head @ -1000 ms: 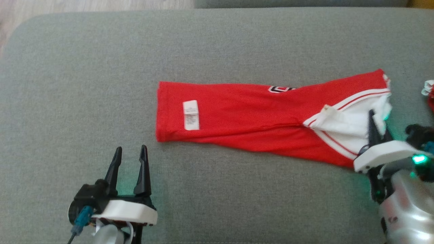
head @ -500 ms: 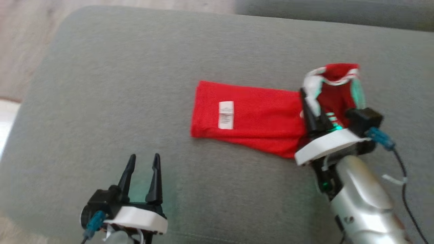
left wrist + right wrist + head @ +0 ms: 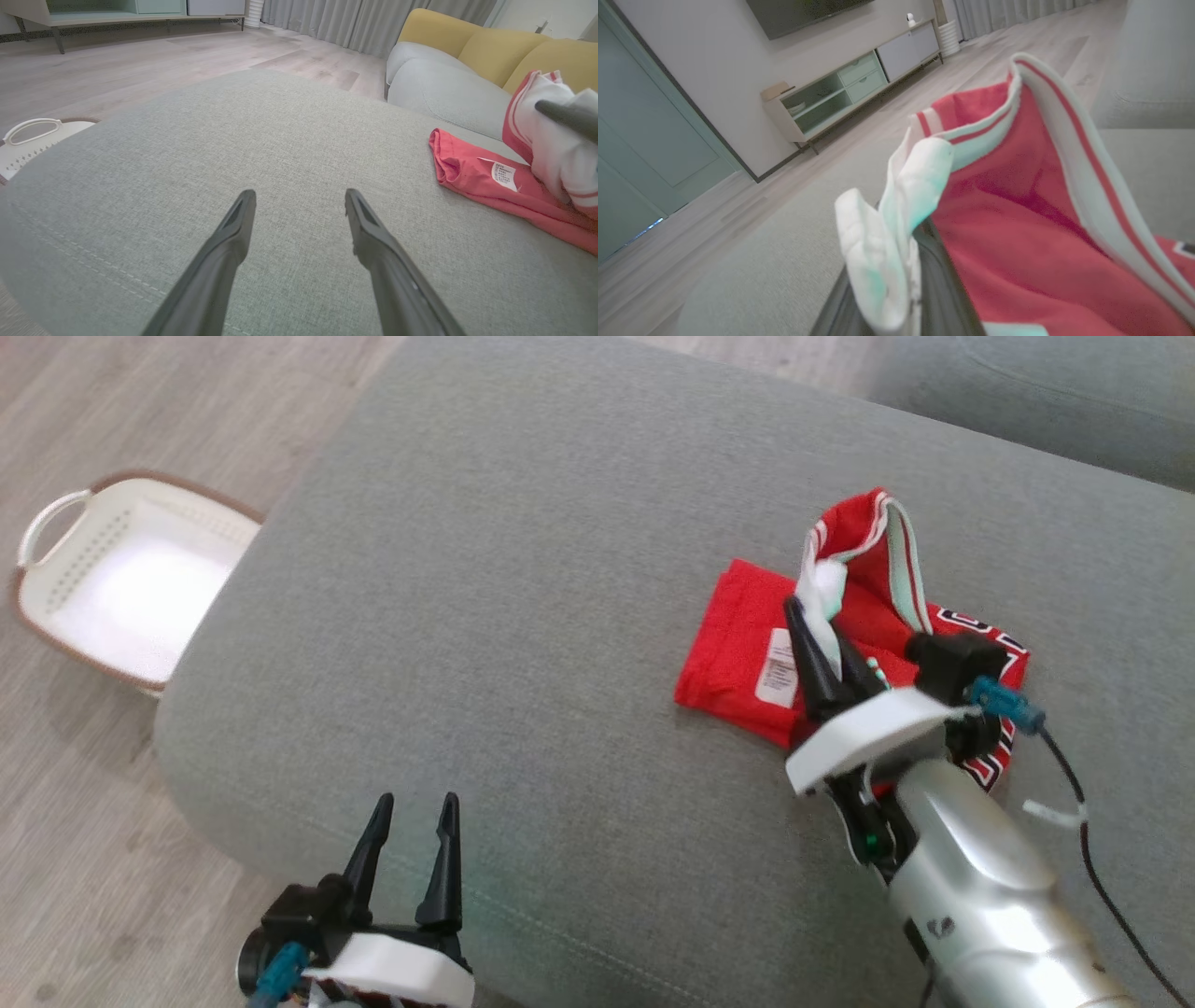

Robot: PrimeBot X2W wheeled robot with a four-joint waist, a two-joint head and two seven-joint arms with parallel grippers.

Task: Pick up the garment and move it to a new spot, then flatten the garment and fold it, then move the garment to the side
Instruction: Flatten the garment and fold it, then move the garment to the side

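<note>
Right jaws: closed on the white-trimmed end (image 3: 822,590) of the red fabric garment (image 3: 738,644), with the fingers (image 3: 808,658) pinching the bunched hem. The grip holds that end clear of the grey upholstered sofa cushion (image 3: 523,569) — judged to be a fold step, carrying one end over the other. The rest of the red body lies on the cushion with its white care label (image 3: 777,667) facing up; its weight should anchor the fold line.

Left jaws: open and empty above the near cushion edge, well apart from the garment — presumably parked clear of the fold path.

A white perforated plastic basket (image 3: 89,537) with a brown rim stands on the wooden floor beside the cushion.
</note>
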